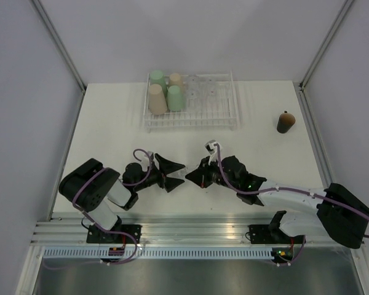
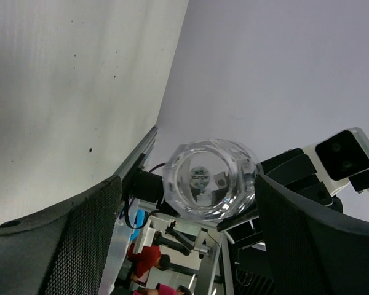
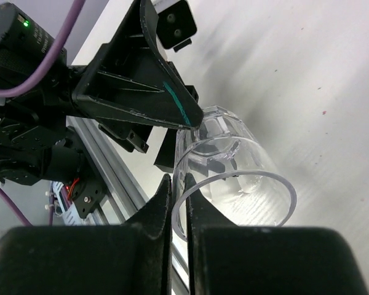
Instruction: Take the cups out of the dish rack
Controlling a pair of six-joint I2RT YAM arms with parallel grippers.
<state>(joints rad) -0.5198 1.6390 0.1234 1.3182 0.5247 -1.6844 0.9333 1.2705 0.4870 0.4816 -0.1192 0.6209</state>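
Your right gripper [image 3: 177, 187] pinches the clear cup [image 3: 227, 153] by its rim, well in front of the dish rack [image 1: 190, 127]. The cup's base points into your left gripper [image 2: 187, 190], whose jaws stand wide around it without touching.

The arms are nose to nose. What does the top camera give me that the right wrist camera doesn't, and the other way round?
Only the top view: the dish rack holding the green and beige tumblers, and the dark brown cup standing apart to its right. Only the right wrist: the right gripper shut on the rim of the clear cup. Both: the left gripper close up against the right one.
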